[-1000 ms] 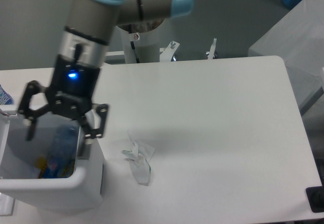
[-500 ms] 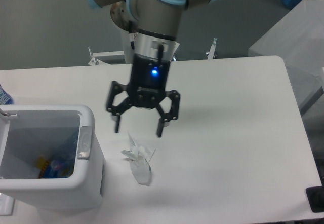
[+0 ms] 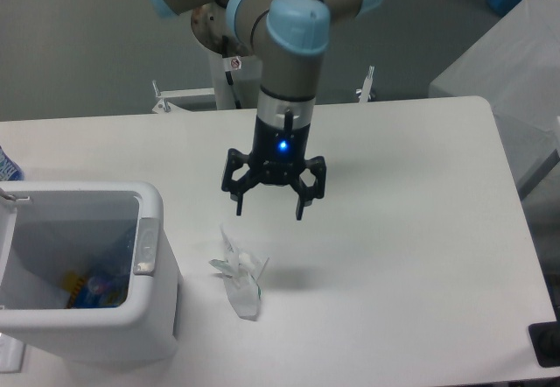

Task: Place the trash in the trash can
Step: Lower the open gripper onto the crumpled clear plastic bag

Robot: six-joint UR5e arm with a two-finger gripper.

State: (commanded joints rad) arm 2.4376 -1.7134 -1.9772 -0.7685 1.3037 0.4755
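**Bottle binned, claw swings over for the wrapper**

A second ago my claw (image 3: 273, 201) hung right over the bin (image 3: 147, 203), fingers spread, with the bottle (image 3: 98, 284) already lying inside. Half a second ago it was over the middle of the bench (image 3: 394, 229), just above the wrapper (image 3: 238, 273). Now it sits a little further right and back, fingers spread wide, holding nothing, pointing down at a tilt.

So one piece of trash is done, I judge: the bottle lies at the bottom of the bin, blue and yellow showing through the opening. The wrapper is the one left. It lies crumpled on the bench, just right of the bin's side wall, in front of and slightly left of my claw, well below the fingertips.

Around me: the bin's grey tab (image 3: 145, 247) faces the wrapper. A blue scrap of something (image 3: 9, 166) peeks in at the left edge; I cannot tell what it is. A grey box (image 3: 507, 63) stands off the far right corner.

Nothing lies between claw and wrapper. The one thing to mind is the bin wall, close beside the wrapper, when my left finger comes down.
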